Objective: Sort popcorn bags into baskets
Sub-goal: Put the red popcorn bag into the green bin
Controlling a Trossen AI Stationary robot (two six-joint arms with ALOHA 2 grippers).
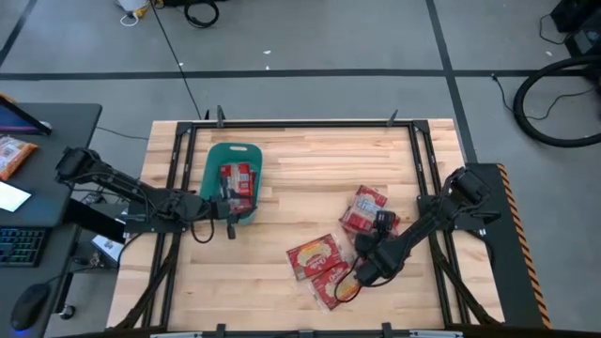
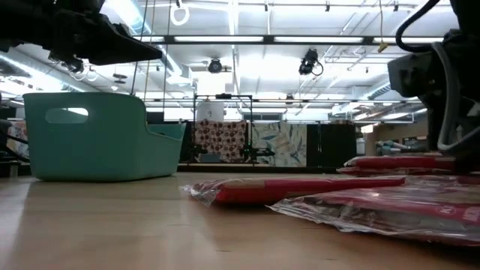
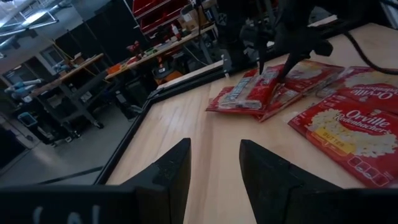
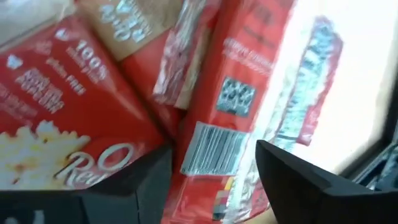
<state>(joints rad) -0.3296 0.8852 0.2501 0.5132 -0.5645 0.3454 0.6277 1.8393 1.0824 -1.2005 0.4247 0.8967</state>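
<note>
My right gripper [image 1: 349, 284] sits low over the loose bags [image 1: 315, 255] on the table [image 1: 300, 160], at about 3 to 4 o'clock from the table's middle. The wrist view shows its jaws spread wide with a red bag [image 4: 217, 124] between them, barcode side up, but I cannot tell whether the fingers [image 4: 298, 180] touch it. From above the arm covers part of the pile, so I cannot count the bags there; I make out one by the right rail [image 1: 364, 208] and a couple nearer me.

My left gripper [image 1: 225, 208] is at the tub [image 1: 233, 155], about 9 o'clock from centre, at its near rim. Its fingers [image 3: 168, 180] stand part-way apart with nothing between them. The arm hides part of the tub's inside; red bags [image 1: 237, 178] lie in it.

The tub is smooth teal plastic with rounded corners and a handle slot. The bags are flat, crinkly, glossy film, red with cream panels. The table is pale wood planks inside a dark metal frame.

In the low view only the tub's wall [image 2: 97, 142] shows, not its contents.
</note>
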